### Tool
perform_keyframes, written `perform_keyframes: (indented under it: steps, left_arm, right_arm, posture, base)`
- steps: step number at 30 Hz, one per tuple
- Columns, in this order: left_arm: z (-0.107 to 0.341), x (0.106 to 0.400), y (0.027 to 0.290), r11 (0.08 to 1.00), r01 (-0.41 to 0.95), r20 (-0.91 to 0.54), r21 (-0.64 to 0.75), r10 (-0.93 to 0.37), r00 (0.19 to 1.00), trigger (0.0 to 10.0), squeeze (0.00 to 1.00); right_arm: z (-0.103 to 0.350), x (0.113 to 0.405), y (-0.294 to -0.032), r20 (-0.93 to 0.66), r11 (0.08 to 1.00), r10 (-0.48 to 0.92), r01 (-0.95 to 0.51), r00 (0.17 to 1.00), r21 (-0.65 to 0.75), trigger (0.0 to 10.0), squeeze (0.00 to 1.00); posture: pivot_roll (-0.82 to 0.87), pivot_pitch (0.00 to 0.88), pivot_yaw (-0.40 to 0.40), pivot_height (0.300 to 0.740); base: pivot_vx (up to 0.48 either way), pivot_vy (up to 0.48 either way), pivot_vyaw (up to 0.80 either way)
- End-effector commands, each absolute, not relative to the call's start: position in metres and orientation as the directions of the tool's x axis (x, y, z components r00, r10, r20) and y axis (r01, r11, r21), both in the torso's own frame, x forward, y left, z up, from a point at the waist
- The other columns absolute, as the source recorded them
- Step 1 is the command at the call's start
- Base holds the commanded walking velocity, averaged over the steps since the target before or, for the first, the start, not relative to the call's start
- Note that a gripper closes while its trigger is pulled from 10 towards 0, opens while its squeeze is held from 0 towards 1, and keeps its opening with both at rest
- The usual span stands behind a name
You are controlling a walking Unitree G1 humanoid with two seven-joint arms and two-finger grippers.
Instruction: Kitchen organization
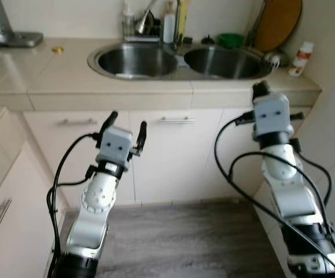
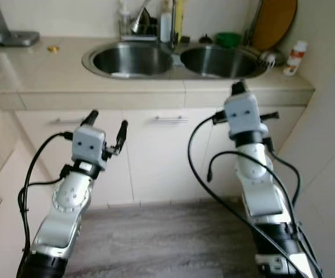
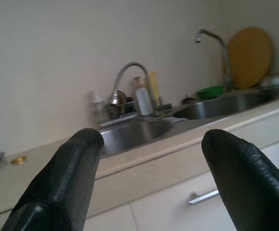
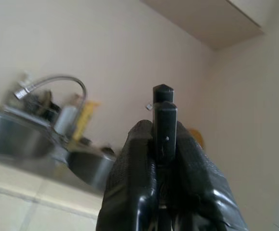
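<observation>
Right wrist view: ribbed black end effector (image 4: 164, 159) clamping slim black rod (image 4: 163, 113).

soft, even daylight fills my views with only faint shadows, the steel sink (image 1: 135, 61) throws a mild sheen, and my own black fingertips (image 3: 64, 180) loom sharp and in focus close to the wrist cameras.

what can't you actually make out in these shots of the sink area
- Thin dark object clamped in the right tool: right wrist view, fingers cover most of it, so what it is stays unclear.
- Small gold item on the counter: too small to identify in the eye views.
- Bottles behind the sink: labels too small and blurred.
- Round wooden board: top cut off by the frame edge.
- Left tool: open, holds nothing.
</observation>
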State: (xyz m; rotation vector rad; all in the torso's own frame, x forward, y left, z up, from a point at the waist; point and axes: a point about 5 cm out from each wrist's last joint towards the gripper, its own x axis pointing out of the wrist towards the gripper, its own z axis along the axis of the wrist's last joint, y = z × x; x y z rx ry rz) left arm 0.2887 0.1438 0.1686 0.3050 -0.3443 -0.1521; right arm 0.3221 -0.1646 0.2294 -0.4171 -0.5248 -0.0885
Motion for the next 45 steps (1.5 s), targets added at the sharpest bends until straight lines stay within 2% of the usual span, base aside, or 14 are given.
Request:
perform_keyframes:
  steps: [1, 45]
  left_arm:
    - [0.167, 0.289, 0.149, 0.941, 0.082, 0.297, 0.329, -0.185, 0.937, 10.0, 0.0]
    - [0.176, 0.298, 0.148, 0.941, 0.065, 0.311, 0.333, -0.174, 0.934, 10.0, 0.0]
  right_arm:
    - [0.231, 0.323, -0.155, 0.506, 0.917, 0.049, 0.161, 0.861, -0.364, 10.0, 0.0]
    - [0.245, 0.328, -0.14, 0.509, 0.955, 0.039, 0.117, 0.86, -0.272, 10.0, 0.0]
  posture:
    - [0.08, 0.0, -0.085, 0.74]
    - [0.08, 0.0, -0.085, 0.74]
  base:
    - [0.337, 0.0, 0.0]
    - [0.332, 0.0, 0.0]
